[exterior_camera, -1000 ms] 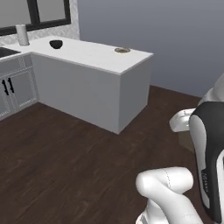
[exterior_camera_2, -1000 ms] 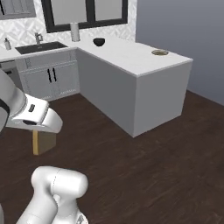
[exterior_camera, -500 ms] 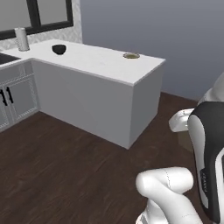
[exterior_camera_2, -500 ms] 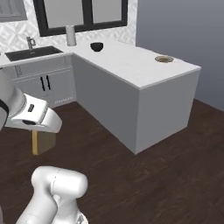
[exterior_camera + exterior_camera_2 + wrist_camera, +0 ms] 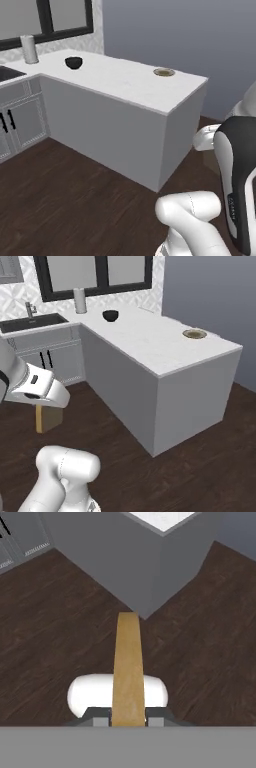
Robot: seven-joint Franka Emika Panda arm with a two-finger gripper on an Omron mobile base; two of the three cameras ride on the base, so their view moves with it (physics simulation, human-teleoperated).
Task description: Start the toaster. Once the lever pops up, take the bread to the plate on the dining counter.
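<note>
My gripper (image 5: 128, 721) is shut on the bread (image 5: 127, 662), a golden-brown slice seen edge-on that sticks out ahead of the fingers over the dark wood floor. From the right base view the bread (image 5: 48, 418) hangs below the hand at the left, low and short of the island. The tan plate (image 5: 164, 72) (image 5: 194, 333) lies near the right-hand end of the dining counter (image 5: 125, 87) (image 5: 150, 348), whose near grey corner (image 5: 145, 572) stands ahead of the bread. The toaster and its lever are out of view.
A dark bowl (image 5: 74, 63) (image 5: 110, 315) and a pale cylinder (image 5: 29, 49) (image 5: 79, 301) stand at the counter's back end by the window. A sink (image 5: 32, 322) and grey cabinets (image 5: 20, 120) lie to the left. Dark floor runs between me and the island.
The whole picture has shifted: the base has moved, and the island now looks larger and nearer. The bread stays held in the shut gripper.
</note>
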